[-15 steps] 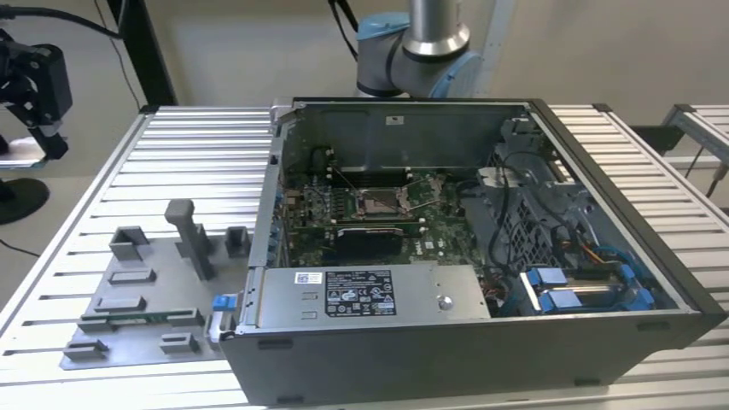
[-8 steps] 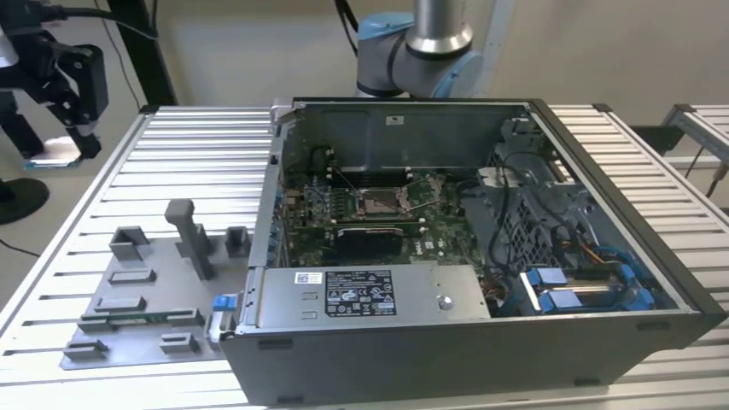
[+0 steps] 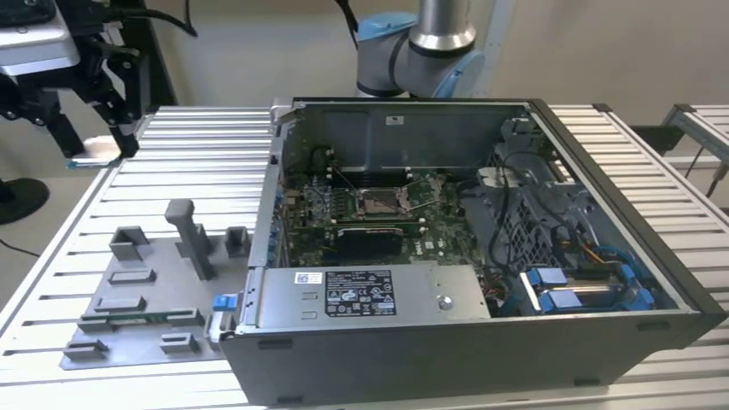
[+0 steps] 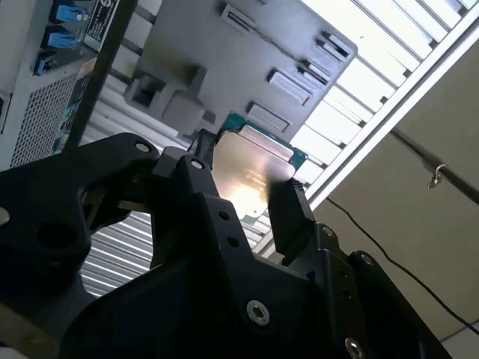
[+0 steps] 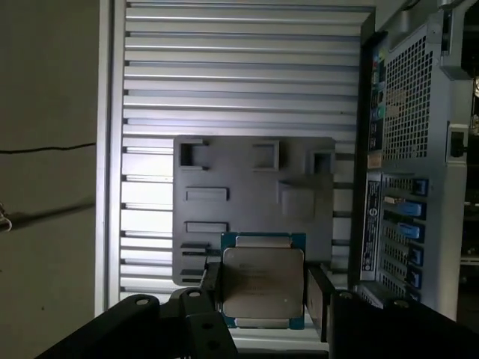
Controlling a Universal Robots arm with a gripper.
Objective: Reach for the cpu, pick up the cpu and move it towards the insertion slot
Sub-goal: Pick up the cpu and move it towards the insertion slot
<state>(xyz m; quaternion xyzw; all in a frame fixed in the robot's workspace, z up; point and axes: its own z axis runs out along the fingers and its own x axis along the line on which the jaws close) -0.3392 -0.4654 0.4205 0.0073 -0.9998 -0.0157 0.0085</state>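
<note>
Cpu [image 5: 263, 283]: flat square silvery plate, green-edged, held above the ribbed table
Case [image 3: 479, 333]: open grey metal box
Insertion slot [image 3: 380, 202]: metal-framed square on green board
Gripper [image 5: 262, 295]: black fingers [image 4: 288, 217] clamped on the cpu's sides

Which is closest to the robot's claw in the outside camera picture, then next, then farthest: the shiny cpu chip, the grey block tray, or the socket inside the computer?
Counting from the gripper, in the exterior view:
1. The cpu, right at the fingertips, at the exterior view's far left.
2. The grey fixture tray, lower on the table.
3. The insertion slot, inside the open computer case, toward the exterior view's right.
</note>
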